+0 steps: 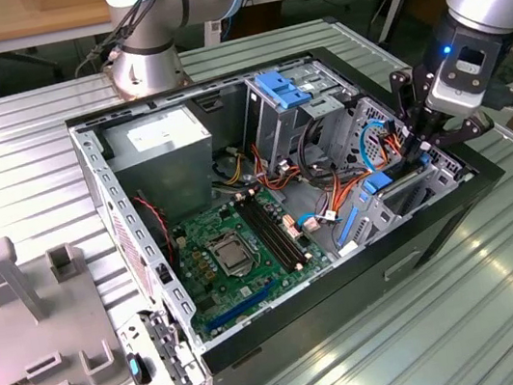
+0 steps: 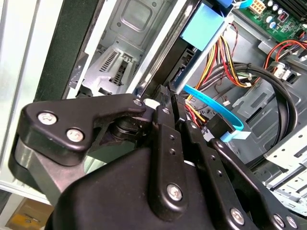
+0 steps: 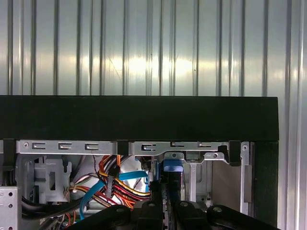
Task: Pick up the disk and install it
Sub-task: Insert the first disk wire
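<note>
Down at the black rim of the computer case (image 3: 139, 117), at the exterior view's right end, with the gripper (image 3: 165, 203). Clenched on the disk (image 3: 171, 166): thin dark slab held on edge between the fingers (image 3: 149, 211), blue rail end farthest from the wrist, just inside the rim and beside a metal bay wall (image 3: 194, 177). Little room there: crowded on one side by a bundle of red, orange and yellow wires (image 3: 117, 184) and a blue flat cable (image 2: 211, 103), on the other by sheet metal. Beyond the rim, open ribbed table (image 1: 433, 321). Inside the case: green motherboard (image 1: 236, 245) flat on the floor, grey power supply (image 1: 156, 145) against the wall at the exterior view's top, a metal cage (image 1: 281, 91) with blue latch just beside it. On the exterior view's left, beside the case, a grey fixture block (image 1: 34, 325) resting on the table.
</note>
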Motion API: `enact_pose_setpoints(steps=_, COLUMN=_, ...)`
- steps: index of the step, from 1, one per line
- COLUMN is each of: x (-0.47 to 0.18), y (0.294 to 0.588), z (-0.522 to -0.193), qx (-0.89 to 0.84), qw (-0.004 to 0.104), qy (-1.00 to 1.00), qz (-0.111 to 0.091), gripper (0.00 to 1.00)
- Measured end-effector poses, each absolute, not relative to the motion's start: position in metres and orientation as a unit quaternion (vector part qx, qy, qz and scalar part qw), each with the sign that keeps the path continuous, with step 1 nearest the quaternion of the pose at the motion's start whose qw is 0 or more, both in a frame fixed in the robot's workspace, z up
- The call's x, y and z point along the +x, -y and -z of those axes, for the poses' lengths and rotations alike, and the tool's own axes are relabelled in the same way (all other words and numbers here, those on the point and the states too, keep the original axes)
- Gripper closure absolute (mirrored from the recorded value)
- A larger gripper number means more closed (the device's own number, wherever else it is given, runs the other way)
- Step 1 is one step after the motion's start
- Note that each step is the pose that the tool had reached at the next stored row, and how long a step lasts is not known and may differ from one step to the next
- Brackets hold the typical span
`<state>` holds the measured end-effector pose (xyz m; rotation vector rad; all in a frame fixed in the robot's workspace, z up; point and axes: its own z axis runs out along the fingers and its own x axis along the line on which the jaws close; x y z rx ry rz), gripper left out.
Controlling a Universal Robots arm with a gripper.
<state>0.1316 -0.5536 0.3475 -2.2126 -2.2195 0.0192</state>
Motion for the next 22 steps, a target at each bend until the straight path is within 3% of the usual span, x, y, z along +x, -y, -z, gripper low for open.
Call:
enact_pose_setpoints(steps=13, x=0.1314, y=0.5535, z=-0.3499, qx=-0.709, qw=0.004, qy=0.705, qz=-0.006, gripper=0.84)
enact_pose_setpoints(steps=14, x=0.1314, y=0.5535, z=-0.3500, qx=-0.710, qw=0.011, qy=0.704, qz=0.001, gripper=0.84)
enact_pose_setpoints(steps=22, x=0.1315, y=0.5574, z=-0.3482, qx=-0.711, qw=0.013, qy=0.703, qz=0.003, gripper=0.84)
